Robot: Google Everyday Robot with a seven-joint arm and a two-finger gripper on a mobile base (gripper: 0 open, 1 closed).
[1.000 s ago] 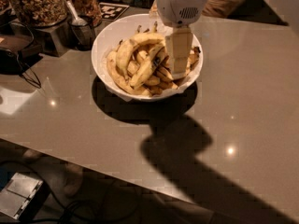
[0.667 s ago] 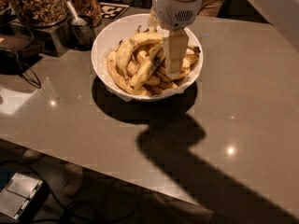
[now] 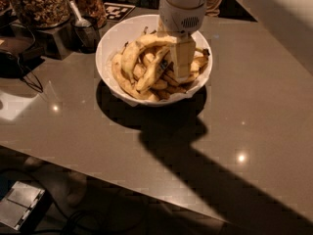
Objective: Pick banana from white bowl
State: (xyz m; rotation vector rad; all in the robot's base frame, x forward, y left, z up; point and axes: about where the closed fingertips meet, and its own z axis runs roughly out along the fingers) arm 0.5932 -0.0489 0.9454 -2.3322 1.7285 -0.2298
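The white bowl (image 3: 106,48) stands on the grey-brown counter, at the back and left of the middle, filled with several yellow bananas. One long curved banana (image 3: 152,72) with a small dark sticker near its middle lies across the pile, slanting from upper right to lower left. My gripper (image 3: 181,66) hangs straight down from the white wrist (image 3: 183,6) over the right half of the bowl, right beside the stickered banana's upper end. Its tip is above the pile.
Glass jars of nuts (image 3: 39,4) and a metal scoop (image 3: 80,22) stand to the left behind the bowl, next to a black-and-white marker tag (image 3: 117,11). A dark cable (image 3: 27,80) lies at the far left. The counter's front edge (image 3: 122,177) runs diagonally below.
My gripper has shifted slightly left and lower toward the bowl's pile of bananas. The bowl and the bananas have not visibly moved.
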